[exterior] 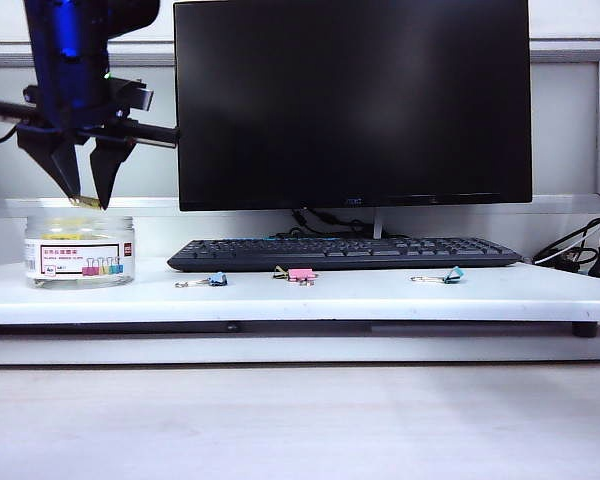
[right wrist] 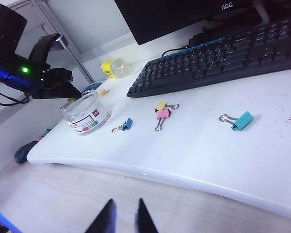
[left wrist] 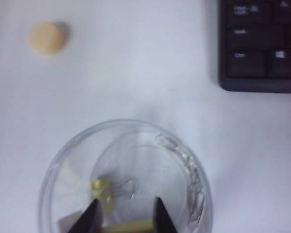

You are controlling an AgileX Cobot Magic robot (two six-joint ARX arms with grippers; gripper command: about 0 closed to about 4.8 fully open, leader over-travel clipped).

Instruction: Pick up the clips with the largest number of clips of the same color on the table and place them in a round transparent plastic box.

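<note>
Bare wood fills the exterior view's foreground. At upper left, the left gripper [exterior: 85,195] hovers over the round transparent plastic box [exterior: 79,251], jaws narrowly parted around a yellow clip [left wrist: 128,226]. Releasing comes next; another yellow clip [right wrist: 160,105] waits mid-frame. The right gripper [right wrist: 123,217] hangs open, empty.

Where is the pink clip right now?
The pink clip lies near the middle of the white table in the exterior view, just in front of the keyboard, touching a yellow clip, between the blue clip and teal clip.
</note>
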